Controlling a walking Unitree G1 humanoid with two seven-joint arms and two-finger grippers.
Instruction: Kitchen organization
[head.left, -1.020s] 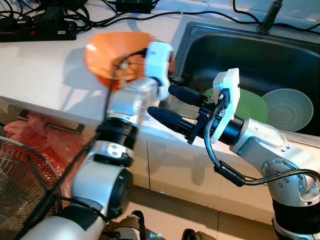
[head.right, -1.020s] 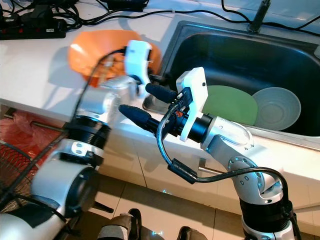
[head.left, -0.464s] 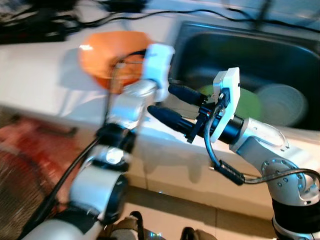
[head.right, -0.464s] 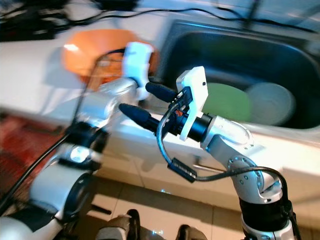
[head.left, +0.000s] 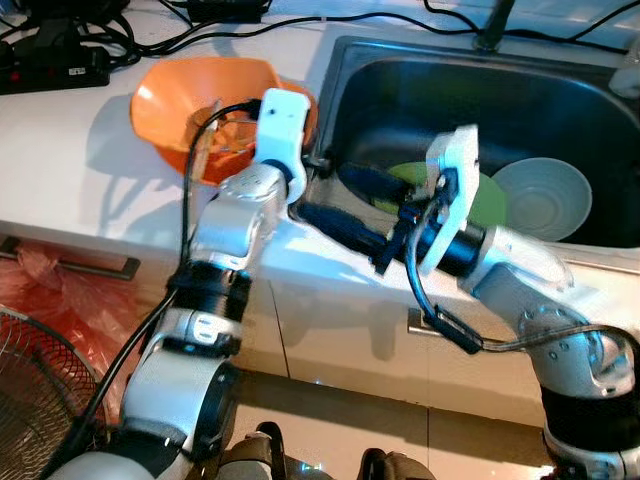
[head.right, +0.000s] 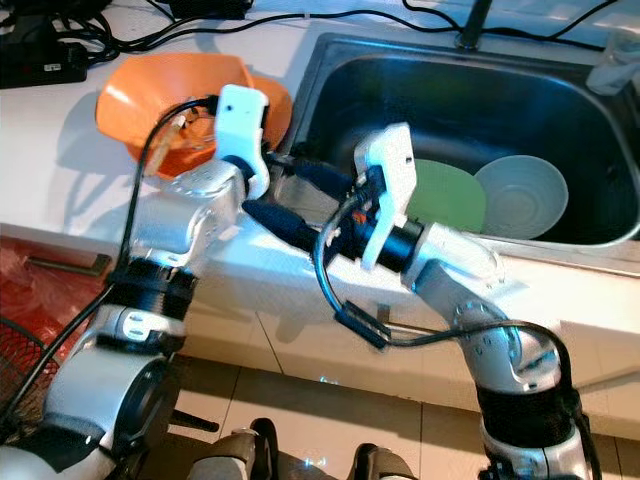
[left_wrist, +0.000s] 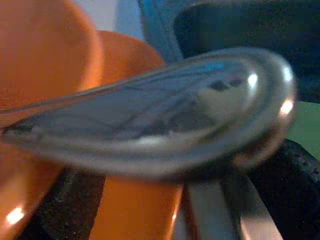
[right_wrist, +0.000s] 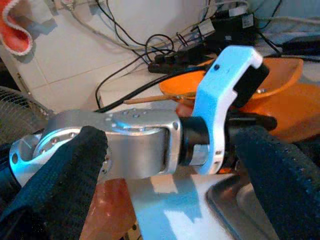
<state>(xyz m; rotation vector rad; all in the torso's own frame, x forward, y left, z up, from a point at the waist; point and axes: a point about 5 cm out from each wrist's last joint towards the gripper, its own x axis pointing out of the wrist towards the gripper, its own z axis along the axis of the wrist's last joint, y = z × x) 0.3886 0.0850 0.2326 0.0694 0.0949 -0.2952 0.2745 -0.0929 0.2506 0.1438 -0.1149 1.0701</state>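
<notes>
Left gripper (head.left: 318, 165): open, near a spoon (left_wrist: 150, 120) beside sink (head.left: 420, 75).
Right gripper (head.left: 345, 200): fingers spread, empty.
Left: green plate (head.left: 500, 200), bowl (head.left: 541, 198) in sink.

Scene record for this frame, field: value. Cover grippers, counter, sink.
left gripper: at the sink's left edge, beside the orange bowl; a shiny metal spoon lies close across its wrist view
right gripper: open, one finger on each side of the left arm's wrist
counter: orange bowl, power strip with cables
sink: green plate and pale bowl, side by side
below counter: red bag, wire fan
</notes>
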